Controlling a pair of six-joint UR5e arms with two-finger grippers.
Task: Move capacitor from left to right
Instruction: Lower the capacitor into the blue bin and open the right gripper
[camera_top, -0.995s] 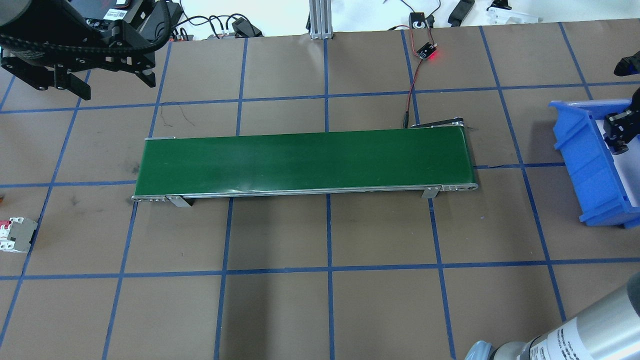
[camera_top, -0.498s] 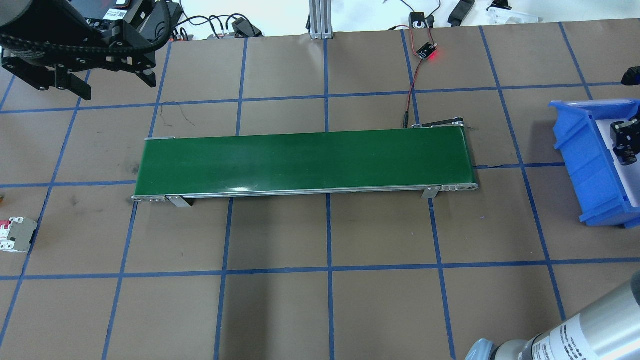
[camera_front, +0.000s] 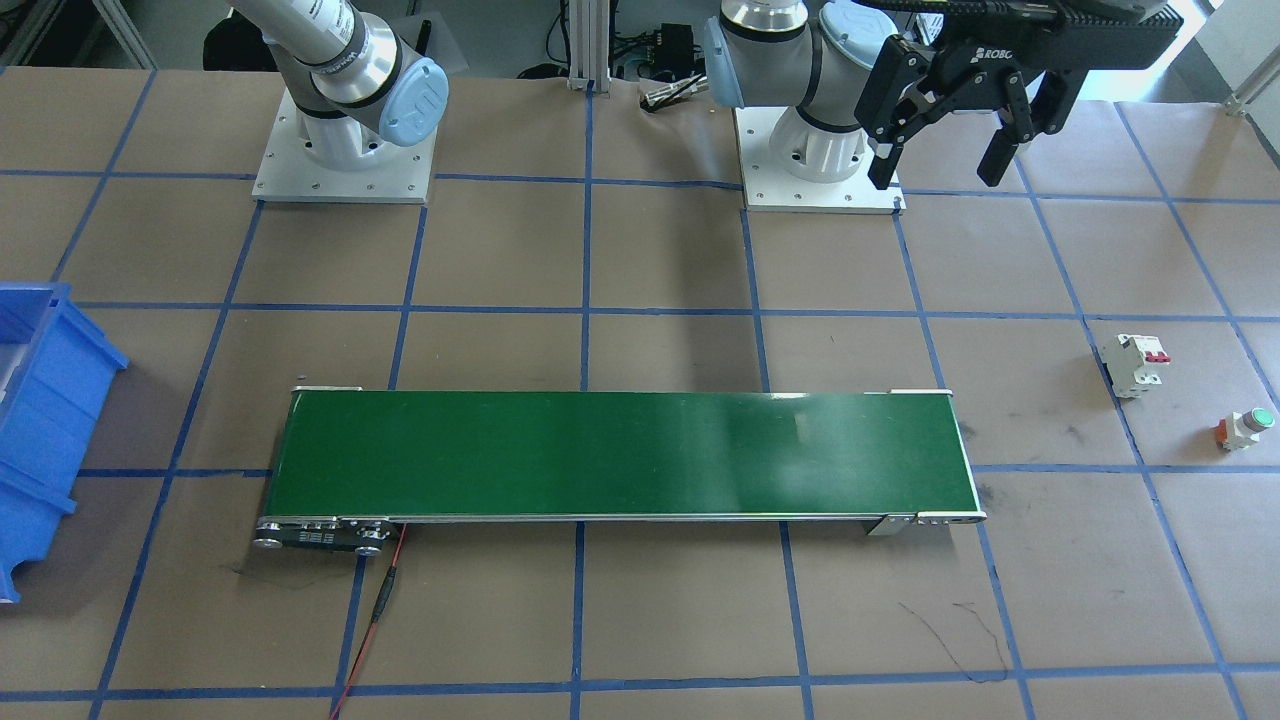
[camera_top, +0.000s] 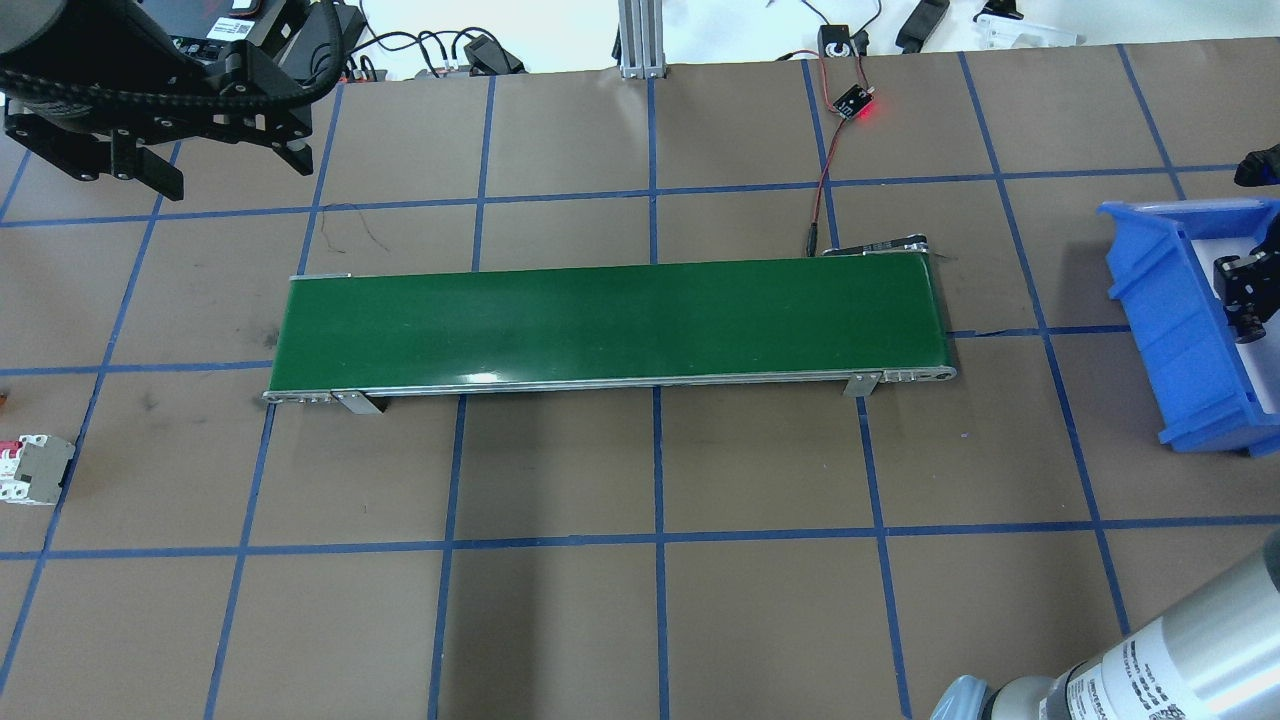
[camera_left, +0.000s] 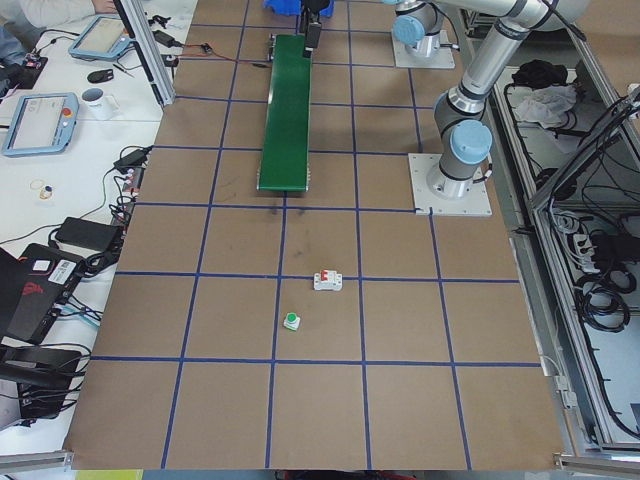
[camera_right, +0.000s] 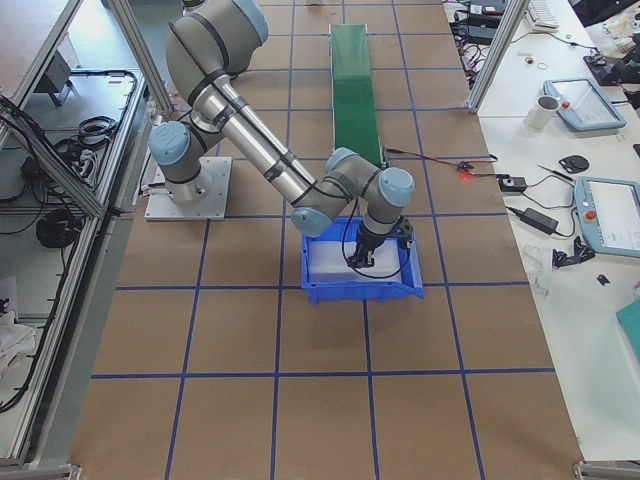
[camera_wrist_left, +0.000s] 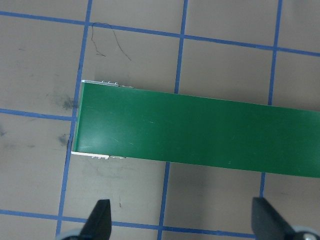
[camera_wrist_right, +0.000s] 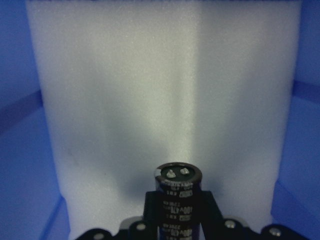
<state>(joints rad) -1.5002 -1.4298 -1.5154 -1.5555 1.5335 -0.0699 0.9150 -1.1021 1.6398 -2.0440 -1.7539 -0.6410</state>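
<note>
The capacitor (camera_wrist_right: 177, 192), a small black cylinder with a silvery end and light printing, is clamped between my right gripper's (camera_wrist_right: 178, 220) fingers. It hangs over the white foam floor (camera_wrist_right: 150, 90) of the blue bin (camera_top: 1175, 330). My right gripper (camera_top: 1242, 300) sits inside the bin at the table's right end and also shows in the exterior right view (camera_right: 365, 255). My left gripper (camera_top: 225, 165) is open and empty, held high over the far left of the table, above the conveyor's left end (camera_wrist_left: 182, 222).
The green conveyor belt (camera_top: 610, 320) lies across the middle of the table and is bare. A white breaker with red switches (camera_front: 1135, 363) and a green-capped push button (camera_front: 1245, 425) lie on the robot's left side. A small board with a red light (camera_top: 855, 103) and wires sits at the far edge.
My right gripper has shifted slightly toward the robot inside the blue bin, still holding the capacitor. The left arm has barely moved.
</note>
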